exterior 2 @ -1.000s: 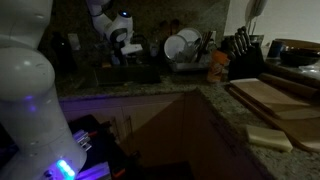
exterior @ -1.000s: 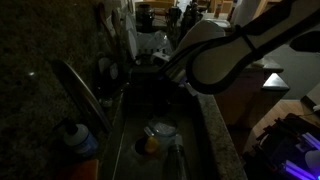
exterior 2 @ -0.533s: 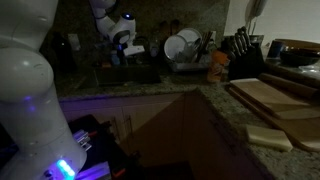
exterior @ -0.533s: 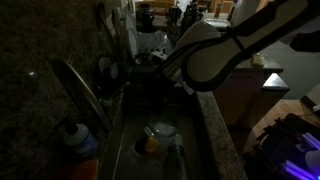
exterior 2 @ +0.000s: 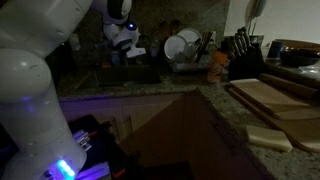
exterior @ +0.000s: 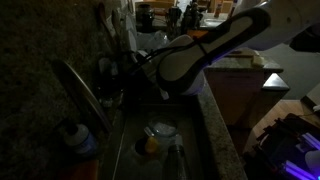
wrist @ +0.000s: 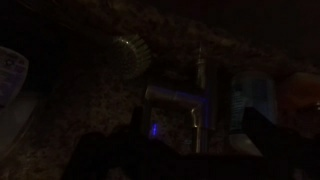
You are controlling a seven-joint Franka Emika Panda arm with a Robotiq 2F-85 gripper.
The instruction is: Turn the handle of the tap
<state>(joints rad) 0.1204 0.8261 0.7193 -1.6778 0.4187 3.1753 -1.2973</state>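
Note:
The tap [exterior: 76,92] is a long, slim, shiny grey arched spout at the left of the sink, by the stone wall. In the wrist view its metal stem [wrist: 198,108] stands upright in the middle. My gripper [exterior: 126,72] hangs over the far end of the sink, facing the spout, and is dark and hard to make out. In the wrist view the gripper [wrist: 197,145] is open. Its two dark fingers [wrist: 135,140] stand wide apart on either side of the stem without touching it. It also shows in an exterior view [exterior 2: 126,42].
A black-topped bottle [exterior: 78,136] stands by the tap's base. Dishes [exterior: 160,131] lie in the sink [exterior: 130,150]. A dish rack with plates [exterior 2: 183,45], a knife block [exterior 2: 245,55] and cutting boards [exterior 2: 272,96] are on the counter. The room is very dark.
My arm has swung towards the wall, carrying the gripper closer to the tap side of the sink. The tap and dishes have not moved.

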